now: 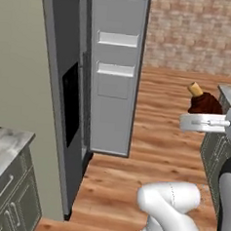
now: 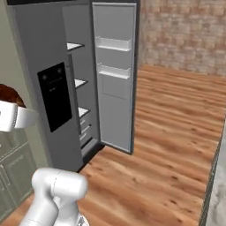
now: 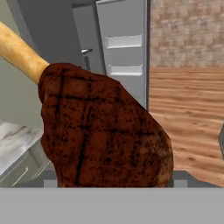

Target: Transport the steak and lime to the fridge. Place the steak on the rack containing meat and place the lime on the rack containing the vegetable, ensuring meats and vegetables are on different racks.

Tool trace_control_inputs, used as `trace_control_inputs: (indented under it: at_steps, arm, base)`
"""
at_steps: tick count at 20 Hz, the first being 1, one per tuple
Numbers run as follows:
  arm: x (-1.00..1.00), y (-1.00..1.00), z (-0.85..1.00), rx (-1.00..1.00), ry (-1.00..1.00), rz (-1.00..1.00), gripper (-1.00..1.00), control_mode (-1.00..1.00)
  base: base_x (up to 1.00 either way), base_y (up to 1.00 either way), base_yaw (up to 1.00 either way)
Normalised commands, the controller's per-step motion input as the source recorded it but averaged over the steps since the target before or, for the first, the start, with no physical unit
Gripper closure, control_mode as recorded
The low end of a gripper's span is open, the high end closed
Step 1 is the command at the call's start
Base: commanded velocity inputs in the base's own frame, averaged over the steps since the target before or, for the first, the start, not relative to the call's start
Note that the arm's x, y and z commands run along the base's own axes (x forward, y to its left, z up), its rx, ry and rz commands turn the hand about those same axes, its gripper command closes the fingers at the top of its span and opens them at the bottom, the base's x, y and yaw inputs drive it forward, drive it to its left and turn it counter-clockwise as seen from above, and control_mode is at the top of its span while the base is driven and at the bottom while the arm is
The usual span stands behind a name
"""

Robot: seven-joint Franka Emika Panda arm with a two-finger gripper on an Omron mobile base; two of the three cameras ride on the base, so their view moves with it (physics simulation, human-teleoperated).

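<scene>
Steak sits clamped in the gripper, held up in the air above the wooden floor, its tan bone end tilted up and away. To its left, well apart, stands the fridge with 1 door swung open; 3 white shelves show inside in the right base view, and a grey-topped surface lies at the near left

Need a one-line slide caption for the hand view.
Grilled steak held close before the fridge, whose right door stands open.

Raised arm, fingers around steak
</scene>
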Motion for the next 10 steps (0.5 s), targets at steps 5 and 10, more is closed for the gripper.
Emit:
trace_control_inputs:
  at_steps: [5, 10]
  arm:
    - [0.00, 0.00, 0.00, 0.00, 0.00, 0.00, 1.00, 1.00]
    - [0.00, 0.00, 0.00, 0.00, 0.00, 0.00, 1.00, 1.00]
  base:
    - [1.00, -0.09, 0.46]
    - [1.00, -0.37, 0.63]
